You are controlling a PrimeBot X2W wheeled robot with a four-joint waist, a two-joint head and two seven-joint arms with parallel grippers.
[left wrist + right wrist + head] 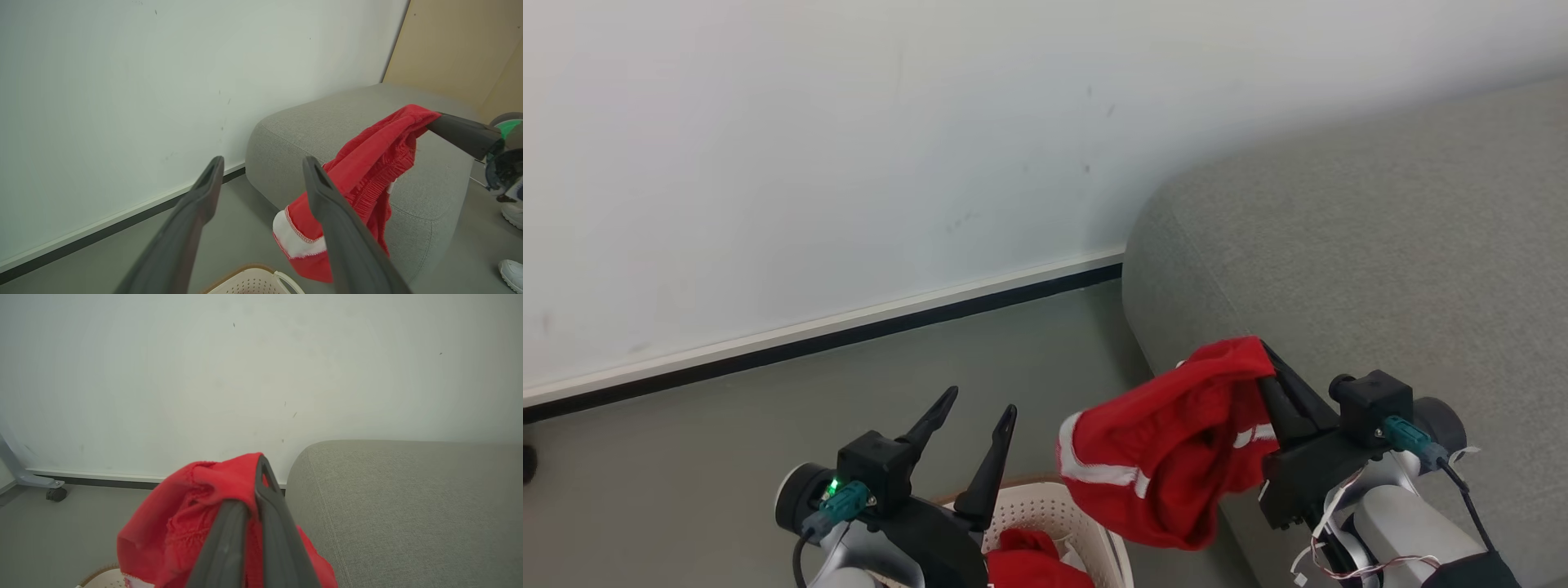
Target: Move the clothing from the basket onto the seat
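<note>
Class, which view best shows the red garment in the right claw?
The head view: the whole garment hangs unobstructed from the right claw. In the left wrist view a finger of the left claw covers part; in the right wrist view its own fingers do.

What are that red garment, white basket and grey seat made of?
The bright red garment with white stripes looks like thin, matte sports fabric: it drapes and gathers. The cream-white perforated basket looks like smooth moulded plastic, with regular holes. The large grey sofa seems upholstered in woven cloth; its weave shows.
</note>
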